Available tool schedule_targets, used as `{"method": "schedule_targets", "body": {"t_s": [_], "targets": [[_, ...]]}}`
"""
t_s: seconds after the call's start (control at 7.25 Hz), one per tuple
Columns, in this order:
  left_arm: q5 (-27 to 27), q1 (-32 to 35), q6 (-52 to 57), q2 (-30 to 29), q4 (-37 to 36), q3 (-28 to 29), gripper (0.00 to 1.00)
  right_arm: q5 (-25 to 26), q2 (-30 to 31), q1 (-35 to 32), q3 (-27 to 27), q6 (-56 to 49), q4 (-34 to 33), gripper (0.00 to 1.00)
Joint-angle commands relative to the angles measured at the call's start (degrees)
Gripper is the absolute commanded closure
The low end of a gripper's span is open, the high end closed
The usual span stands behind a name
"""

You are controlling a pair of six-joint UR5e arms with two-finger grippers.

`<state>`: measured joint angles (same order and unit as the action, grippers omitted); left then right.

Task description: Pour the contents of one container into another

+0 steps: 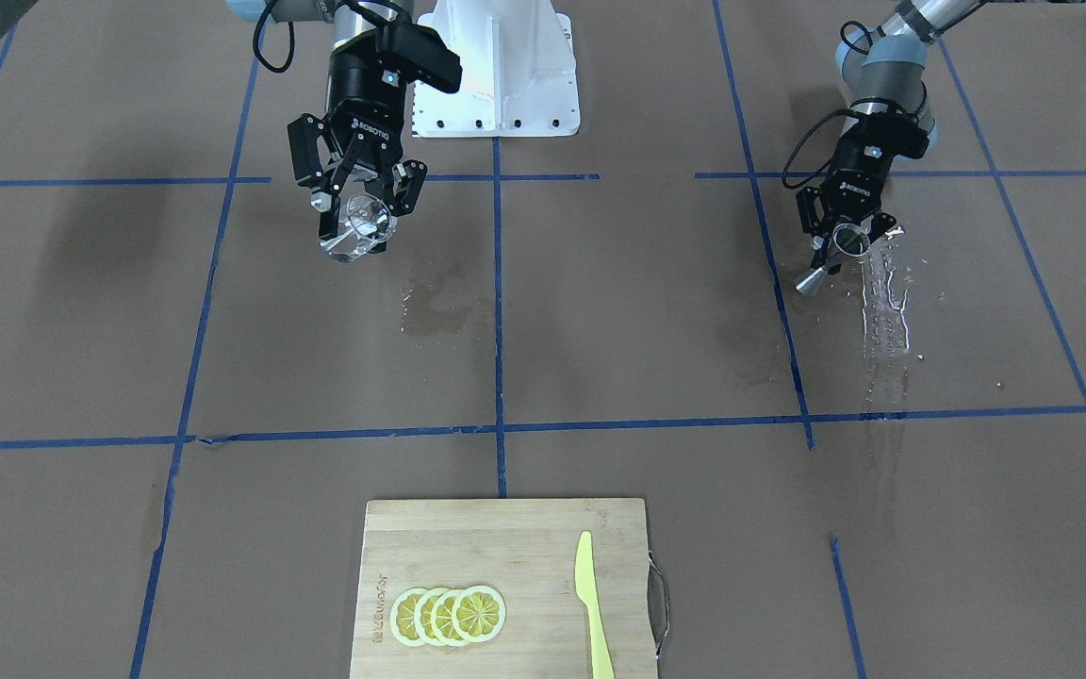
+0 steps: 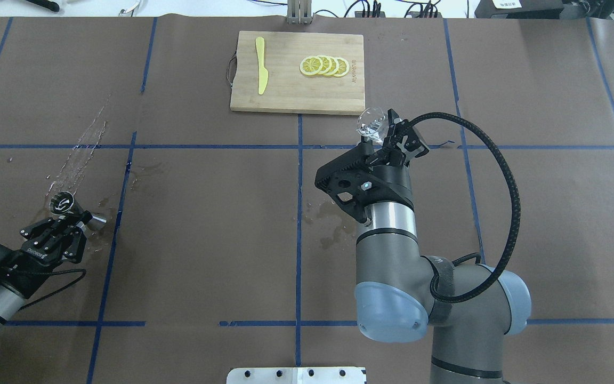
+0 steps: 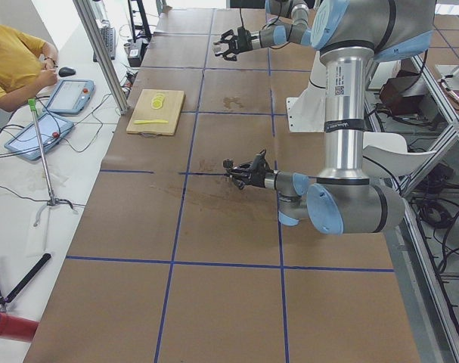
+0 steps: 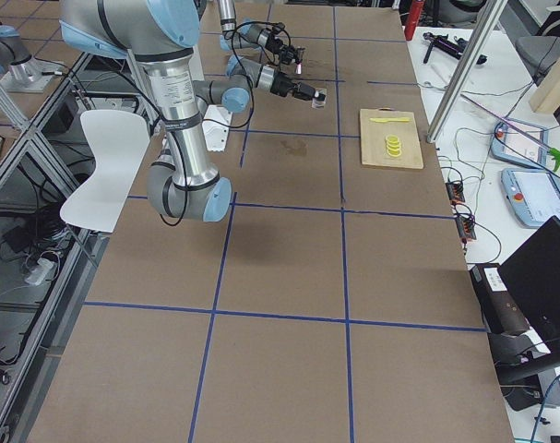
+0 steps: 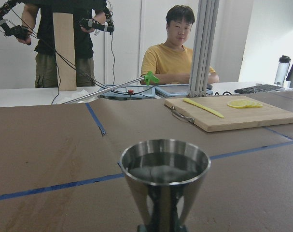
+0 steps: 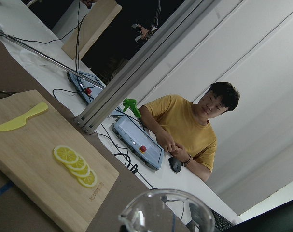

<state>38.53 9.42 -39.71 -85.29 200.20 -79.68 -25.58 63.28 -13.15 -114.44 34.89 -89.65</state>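
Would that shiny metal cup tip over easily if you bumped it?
Probably yes: the jigger pinches to a thin waist and looks full of liquid, so it is likely top-heavy. Its polished steel looks slippery, more so with the wet streak beside it. It seems stiff and unlikely to break.

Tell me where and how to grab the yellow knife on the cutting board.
Take the yellow knife by its narrow handle, the end farther from the robot. Come straight down, jaws across its width: it lies flat on the cutting board, well apart from the lemon slices.
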Motion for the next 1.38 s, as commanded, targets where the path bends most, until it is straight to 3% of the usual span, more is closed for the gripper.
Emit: {"method": "schedule_targets", "body": {"t_s": [0.0,1.24], "targets": [[0.0,0.0,0.1,-0.3,-1.5,0.2,1.00,0.0,0.0,0.1,-0.1,0.0,0.0,1.00],[0.1,-1.3,0.2,-1.0,-1.4,0.4,1.00,0.0,0.0,0.2,-0.1,0.0,0.0,1.00]]}}
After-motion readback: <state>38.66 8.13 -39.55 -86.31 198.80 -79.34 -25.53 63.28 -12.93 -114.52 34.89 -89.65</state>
